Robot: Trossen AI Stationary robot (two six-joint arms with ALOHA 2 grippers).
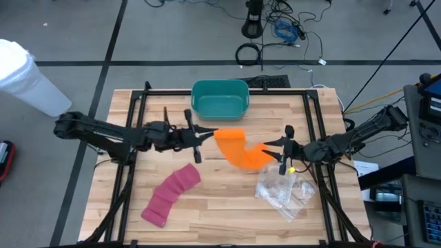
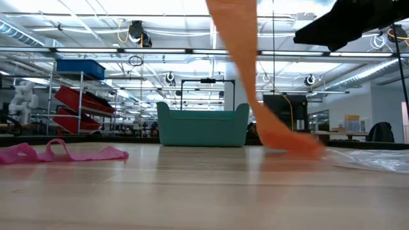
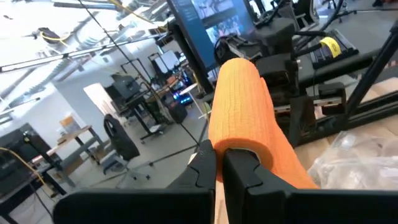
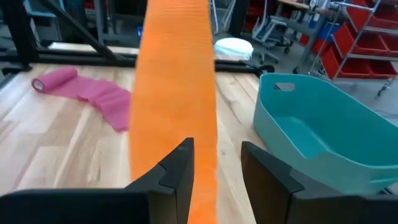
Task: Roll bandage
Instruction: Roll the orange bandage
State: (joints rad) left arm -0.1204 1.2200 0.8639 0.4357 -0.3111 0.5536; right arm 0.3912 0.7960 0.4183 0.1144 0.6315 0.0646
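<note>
At the near edge of the wooden table [image 1: 227, 213], toward the left, a pink bandage [image 1: 171, 193] lies unrolled and loosely folded, with nothing touching it; in the low view it shows as a crumpled pink strip [image 2: 64, 152] on the boards. Near the right side, a clear crinkled plastic bag [image 1: 286, 191] rests flat just in front of the right arm's wrist. In the middle of the table the orange bandage [image 1: 238, 148] is stretched between the two arms: one end is wound into a roll and the rest trails down to the right, where its tail touches the wood beside the plastic bag. The left gripper [image 1: 201, 134] has its fingers pressed together on the rolled end, and its wrist view shows the orange roll [image 3: 239, 106] pinched between the two dark fingers [image 3: 245, 171]. The right gripper [image 1: 282, 153] stands at the lower end of the strip with its fingers spread; the orange band [image 4: 174, 93] runs past the gap between them, apparently not clamped. Beyond the bandage, at the far edge of the table, sits a teal bin [image 1: 219, 100], open side up.
</note>
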